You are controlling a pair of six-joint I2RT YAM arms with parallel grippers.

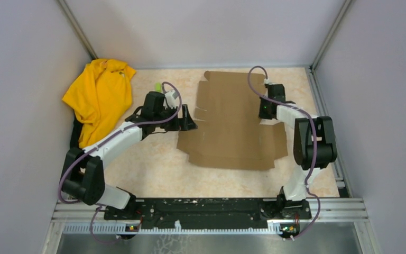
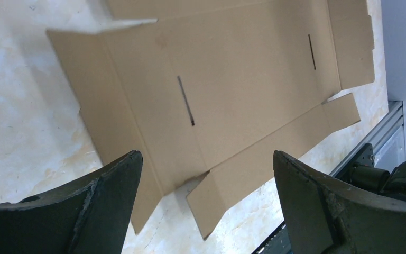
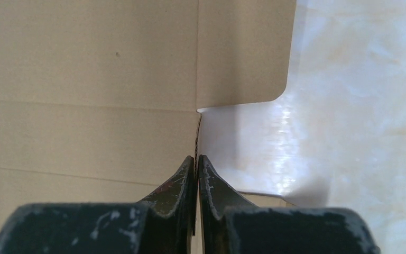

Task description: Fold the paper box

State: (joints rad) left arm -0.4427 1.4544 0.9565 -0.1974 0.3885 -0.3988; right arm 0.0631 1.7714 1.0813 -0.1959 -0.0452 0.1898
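Observation:
The paper box (image 1: 232, 121) is a brown cardboard sheet lying mostly flat in the middle of the table, flaps spread out. My left gripper (image 1: 187, 119) is open just off its left edge. In the left wrist view the sheet (image 2: 232, 79) lies beyond the open left gripper (image 2: 206, 174), with nothing between the fingers (image 2: 111, 201). My right gripper (image 1: 264, 108) sits at the sheet's right side. In the right wrist view the right gripper (image 3: 196, 159) is shut on a thin cardboard edge of the box (image 3: 84, 79), seen edge-on between the fingertips.
A yellow cloth garment (image 1: 100, 98) lies crumpled at the back left corner. A small green object (image 1: 158, 85) sits behind the left wrist. Grey walls enclose the table on three sides. A metal rail (image 1: 211, 211) runs along the near edge.

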